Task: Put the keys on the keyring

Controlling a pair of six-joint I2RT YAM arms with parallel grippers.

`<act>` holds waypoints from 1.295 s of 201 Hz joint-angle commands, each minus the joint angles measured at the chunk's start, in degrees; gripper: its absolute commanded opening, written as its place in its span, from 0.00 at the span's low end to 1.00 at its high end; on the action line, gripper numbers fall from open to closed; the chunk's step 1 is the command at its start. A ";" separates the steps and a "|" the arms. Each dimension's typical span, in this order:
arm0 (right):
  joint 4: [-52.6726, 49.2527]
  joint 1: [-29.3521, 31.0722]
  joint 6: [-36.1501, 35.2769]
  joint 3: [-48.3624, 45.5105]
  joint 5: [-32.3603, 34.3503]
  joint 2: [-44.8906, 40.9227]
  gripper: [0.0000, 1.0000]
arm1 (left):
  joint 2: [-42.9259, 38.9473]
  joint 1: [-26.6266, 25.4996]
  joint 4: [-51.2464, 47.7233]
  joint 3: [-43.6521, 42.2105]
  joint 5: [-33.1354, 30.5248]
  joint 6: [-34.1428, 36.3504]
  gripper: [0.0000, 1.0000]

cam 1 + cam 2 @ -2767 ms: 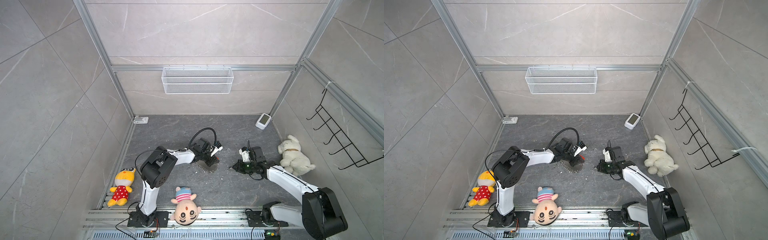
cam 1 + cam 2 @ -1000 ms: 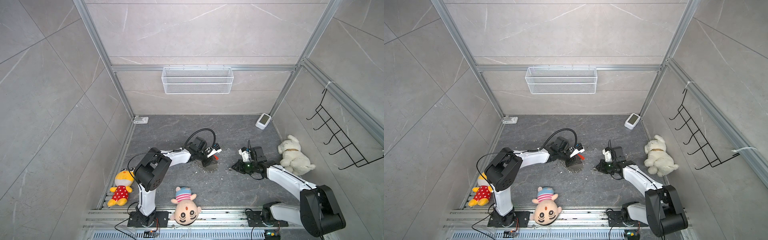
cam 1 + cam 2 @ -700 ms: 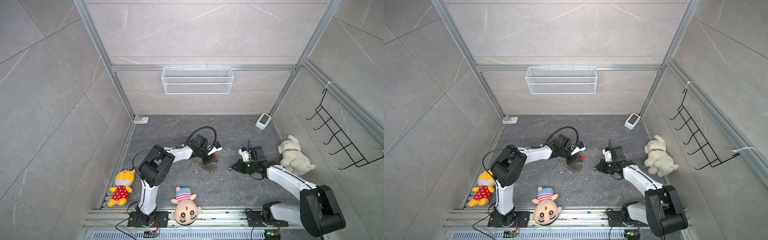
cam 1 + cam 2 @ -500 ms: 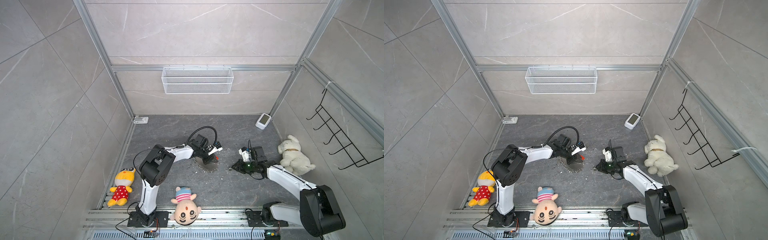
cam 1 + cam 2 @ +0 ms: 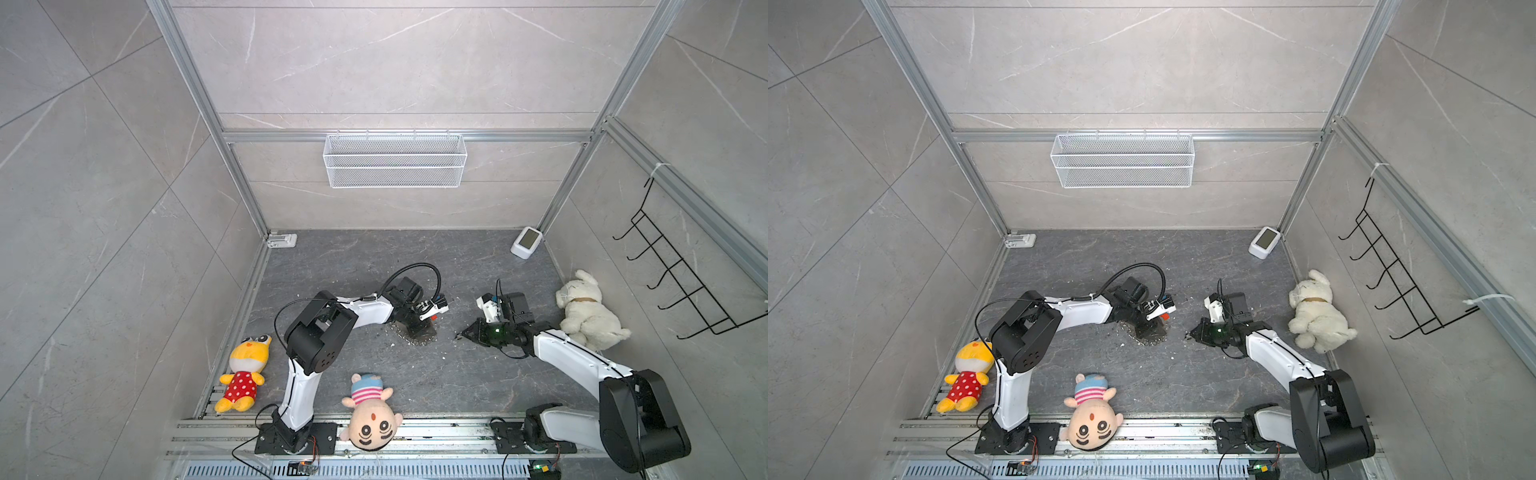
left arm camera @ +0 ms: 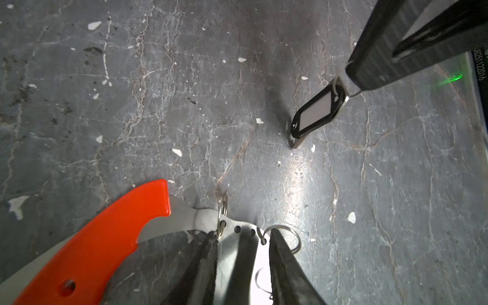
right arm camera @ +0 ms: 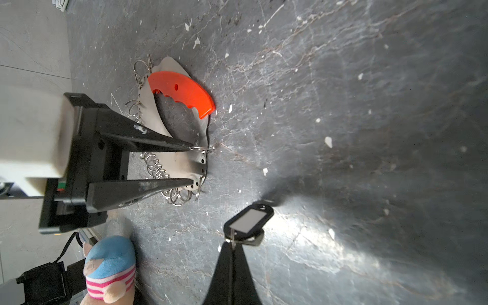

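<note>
The keyring point(image 7: 179, 161) lies flat on the dark floor, a metal oval hung with small silver rings and a red plastic segment point(image 6: 105, 237); in both top views it sits mid-floor point(image 5: 415, 338) point(image 5: 1148, 338). My left gripper point(image 6: 243, 233) point(image 7: 192, 164) points down at its rim, open, one fingertip on each side of a stretch of the punched metal edge. The keys point(image 7: 248, 220) point(image 6: 317, 113), a black tag with a white label over a metal blade, hang just above the floor from my right gripper point(image 7: 232, 243) point(image 5: 465, 332), which is shut on their thin wire loop, a short way right of the keyring.
A yellow plush point(image 5: 245, 370) lies front left, a striped-cap doll point(image 5: 370, 411) sits at the front rail, and a white dog plush point(image 5: 586, 311) lies by the right wall. A white device point(image 5: 525, 243) stands in the back corner. White flecks dot the floor.
My left gripper's jaws have parted a little at the keyring's rim, and the left arm has shifted slightly. The right arm has kept still with the keys.
</note>
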 commanded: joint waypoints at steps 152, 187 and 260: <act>0.77 -0.98 -1.18 -0.21 -2.46 1.32 0.00 | 1.51 1.45 -1.45 6.00 0.26 0.36 0.42; 0.40 -1.48 -1.44 -0.03 -2.97 0.98 0.00 | 2.69 1.38 -3.12 7.42 1.53 0.61 0.41; 0.27 -2.77 -1.70 -0.01 -3.94 0.69 0.00 | 3.75 1.27 -4.31 7.62 2.76 0.54 0.41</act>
